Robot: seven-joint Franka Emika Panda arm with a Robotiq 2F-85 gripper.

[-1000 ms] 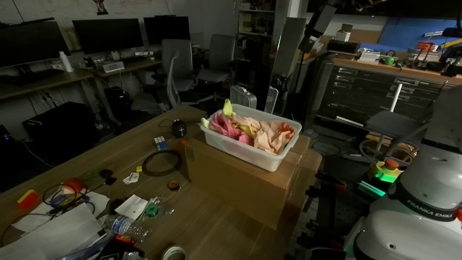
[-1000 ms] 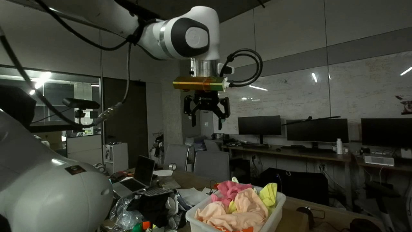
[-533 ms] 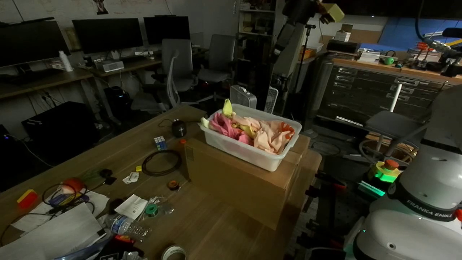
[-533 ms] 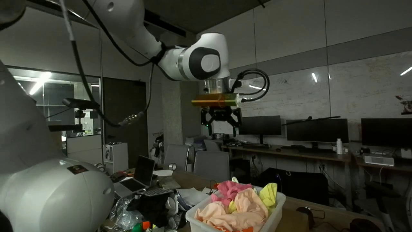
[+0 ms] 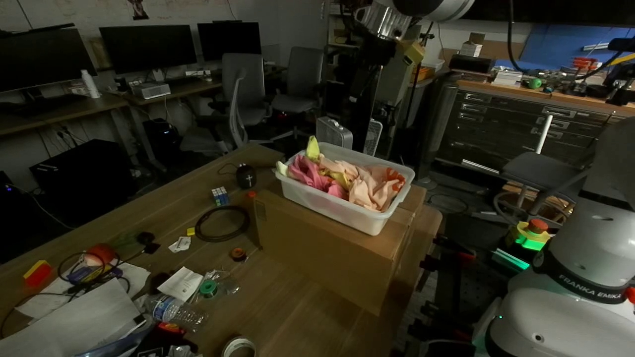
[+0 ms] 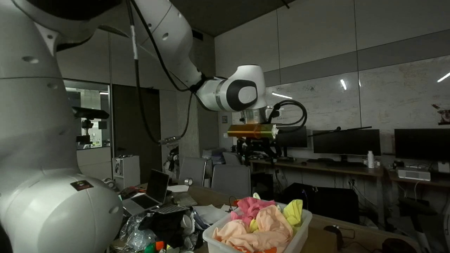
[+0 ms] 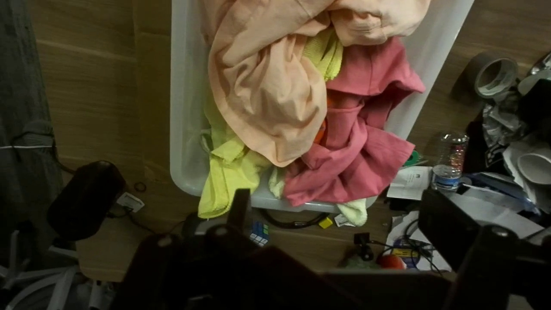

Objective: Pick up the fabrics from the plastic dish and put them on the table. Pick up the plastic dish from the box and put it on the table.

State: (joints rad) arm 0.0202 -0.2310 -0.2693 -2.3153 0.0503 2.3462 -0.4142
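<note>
Hanging above a white plastic dish (image 5: 327, 206), the end effector (image 7: 333, 202) points downward at the tip of the arm (image 6: 211, 93), with a gap between it and the dish. In the wrist view its two fingers (image 7: 447, 228) stand wide apart.

The dish sits upright on a cardboard box (image 5: 322, 255), and the box rests on a wooden surface (image 5: 297, 322). Fabrics (image 6: 267, 223) lie crumpled in a heap inside the dish. A large peach cloth (image 7: 271, 94) overlaps a yellow cloth (image 7: 228, 176), whose end reaches over the rim at one corner. Beside the peach is a pink cloth (image 7: 348, 159), and near it the tip of a pale yellow-green cloth (image 7: 354, 213) hangs over the same end of the dish. A little orange shows among the folds.

Near the box, in an exterior view, are a puzzle cube (image 5: 220, 197), a round black object (image 5: 246, 176) marked with a white cross, and a coil of dark cable (image 5: 213, 239). Farther along the surface, a plastic bottle (image 5: 176, 312) lies on its side beside loose papers (image 5: 89, 322). An opened laptop (image 6: 157, 184) stands there too, seen in an exterior view.
</note>
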